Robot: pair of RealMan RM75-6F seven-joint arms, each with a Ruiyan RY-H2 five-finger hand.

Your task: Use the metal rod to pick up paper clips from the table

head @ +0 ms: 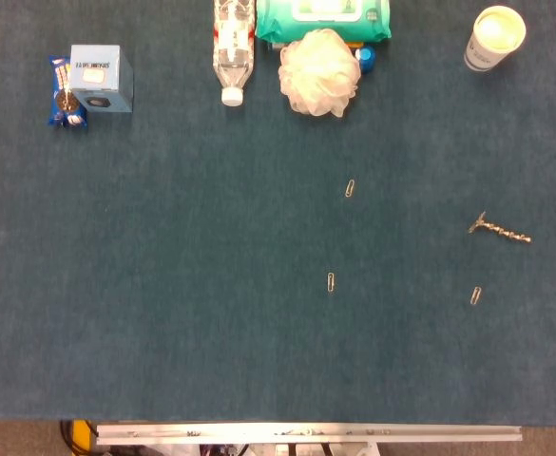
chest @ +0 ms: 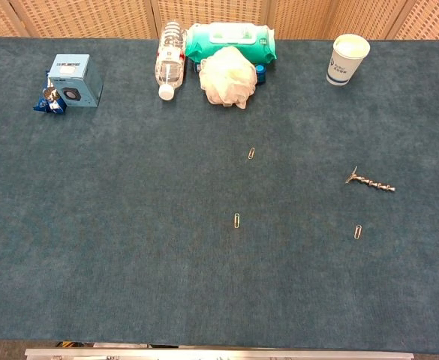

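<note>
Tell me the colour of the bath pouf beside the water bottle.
Creamy white bath pouf; clearest in the head view.
</note>
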